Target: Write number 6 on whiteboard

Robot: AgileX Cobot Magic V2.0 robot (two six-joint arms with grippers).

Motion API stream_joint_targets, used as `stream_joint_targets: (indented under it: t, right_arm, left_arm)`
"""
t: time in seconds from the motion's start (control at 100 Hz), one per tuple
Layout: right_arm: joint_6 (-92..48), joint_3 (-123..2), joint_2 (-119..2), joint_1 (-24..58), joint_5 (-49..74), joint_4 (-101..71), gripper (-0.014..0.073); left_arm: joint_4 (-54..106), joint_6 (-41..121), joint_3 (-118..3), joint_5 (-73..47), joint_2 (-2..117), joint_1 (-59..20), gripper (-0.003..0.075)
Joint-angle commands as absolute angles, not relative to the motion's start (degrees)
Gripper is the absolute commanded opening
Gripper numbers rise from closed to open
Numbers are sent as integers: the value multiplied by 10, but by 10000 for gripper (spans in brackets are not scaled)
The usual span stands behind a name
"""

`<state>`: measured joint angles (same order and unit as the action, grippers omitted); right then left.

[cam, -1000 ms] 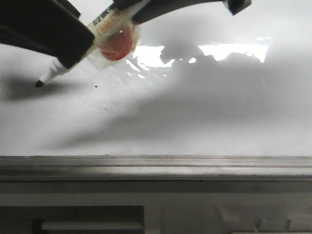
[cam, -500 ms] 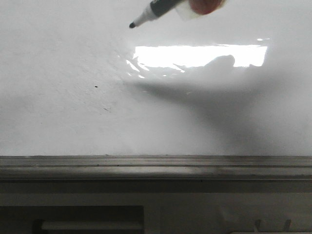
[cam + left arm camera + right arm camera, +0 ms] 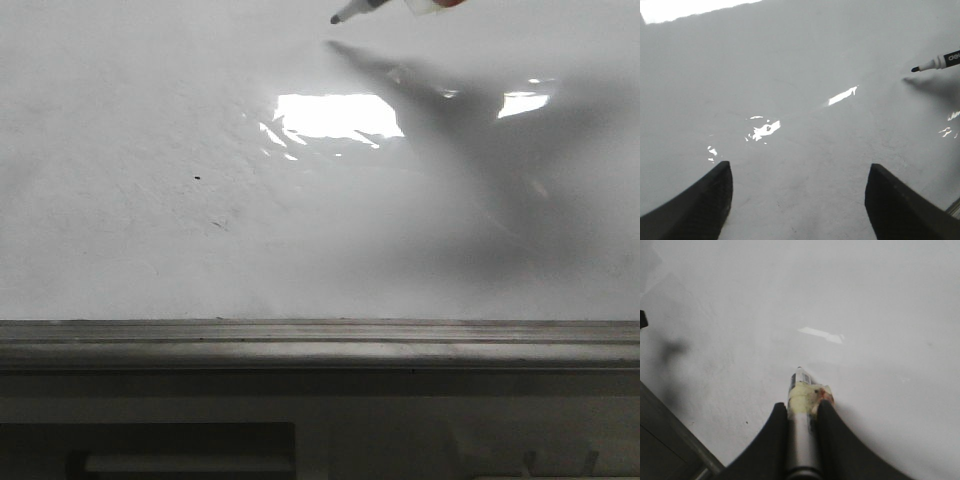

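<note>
Black-tipped marker (image 3: 352, 13), tiny dot (image 3: 197, 180)

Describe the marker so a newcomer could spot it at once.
Start from the whiteboard, a large glossy white surface. The marker is clamped between the right gripper fingers, its dark tip just above the board. Yellowish tape wraps its barrel, and it is the only pen there.

The pen (image 3: 352, 13) has gone up and to the right, near the top edge. The big black arm is gone. Its shadow (image 3: 470, 130) moved right, over the bright spot (image 3: 335, 115).
</note>
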<state>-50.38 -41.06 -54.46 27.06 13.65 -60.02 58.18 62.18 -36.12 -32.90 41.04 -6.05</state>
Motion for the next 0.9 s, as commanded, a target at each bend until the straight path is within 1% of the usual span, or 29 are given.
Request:
stream_joint_targets:
  t: [0.0,0.2,0.44,0.56,0.89]
  right_arm:
    - [-512,-425,-550,271,95,-615,-50]
    - [-513,-425,-578,271,92,-613,-50]
    - [-527,-425,-617,271,201,-598,-50]
    - [-526,-425,-614,271,225,-584,-49]
    - [-375,-424,-586,271,208,-455,-49]
  left_arm:
    - [610,616,-377,-307,409,-58,511]
    - [612,616,-377,-307,409,-58,511]
    - [612,616,-377,-306,409,-58,511]
    - [616,616,-377,-306,409,-58,511]
    - [630,616,-377,-306,409,-58,511]
